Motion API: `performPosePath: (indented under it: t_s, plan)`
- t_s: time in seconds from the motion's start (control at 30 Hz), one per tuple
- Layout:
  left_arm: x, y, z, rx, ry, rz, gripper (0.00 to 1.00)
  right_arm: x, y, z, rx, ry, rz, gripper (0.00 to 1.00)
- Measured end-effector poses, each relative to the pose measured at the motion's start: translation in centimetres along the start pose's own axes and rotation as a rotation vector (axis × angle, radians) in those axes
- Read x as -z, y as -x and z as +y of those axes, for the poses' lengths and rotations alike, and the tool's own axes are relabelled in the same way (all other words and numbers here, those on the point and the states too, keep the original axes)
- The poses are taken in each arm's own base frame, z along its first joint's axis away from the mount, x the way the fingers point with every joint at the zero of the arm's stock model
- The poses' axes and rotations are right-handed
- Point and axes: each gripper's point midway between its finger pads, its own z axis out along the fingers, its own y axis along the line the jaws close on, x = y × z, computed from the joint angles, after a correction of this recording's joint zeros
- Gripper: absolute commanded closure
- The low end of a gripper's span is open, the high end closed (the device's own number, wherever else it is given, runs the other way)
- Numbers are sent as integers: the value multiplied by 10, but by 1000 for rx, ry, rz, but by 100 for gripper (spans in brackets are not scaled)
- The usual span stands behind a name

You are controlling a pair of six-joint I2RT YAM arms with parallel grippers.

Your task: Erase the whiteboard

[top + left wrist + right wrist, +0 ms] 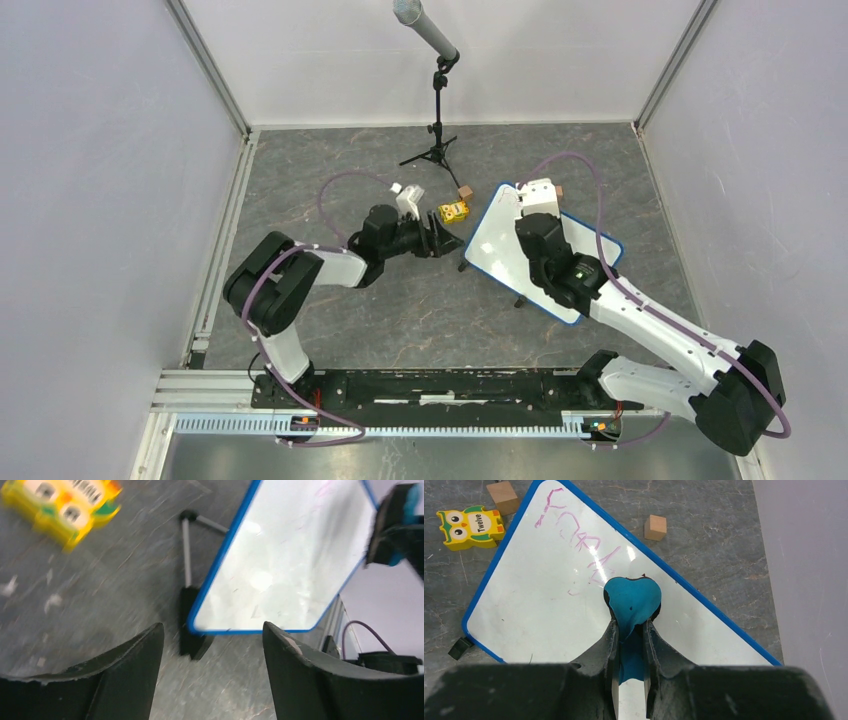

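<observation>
Whiteboard (539, 605), right of table (400, 320) centre: right gripper (630, 626) clenches a blue eraser (632, 599) at its middle, beside pink scribbles (574, 530). Left gripper (212, 628) stands released off the left edge. Owl toy (470, 526) and wooden cube (655, 527) lie just outside the rim.

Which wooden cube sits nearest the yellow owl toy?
The small wooden cube at top left, beside the yellow owl toy; the other cube lies beyond the blue-rimmed whiteboard.

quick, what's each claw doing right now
Left claw: open, holding nothing.
Right claw: closed on the blue eraser.
</observation>
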Motion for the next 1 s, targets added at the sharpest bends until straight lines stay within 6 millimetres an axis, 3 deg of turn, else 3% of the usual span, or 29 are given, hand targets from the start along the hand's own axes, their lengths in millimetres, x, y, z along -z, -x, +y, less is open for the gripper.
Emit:
performPosePath:
  t_s: [0.2,0.3,0.4,0.6,0.83,1.0]
  plan:
    - [-35,46,-44,-163,-172,57,22,0,-1,4,21,25,3,83]
    - [-53,54,-46,-213,-197,102,26,0,-1,5,29,32,5,83]
    - [-65,51,-35,-229,-193,153,30,-1,-3,7,44,40,9,83]
    - [-68,24,-18,-203,-228,252,44,-2,-4,7,65,41,14,83]
    - [-72,8,-16,-170,-335,294,48,-4,-6,9,74,44,21,83]
    - [-72,11,-23,-168,-385,288,56,-4,-7,10,75,46,23,83]
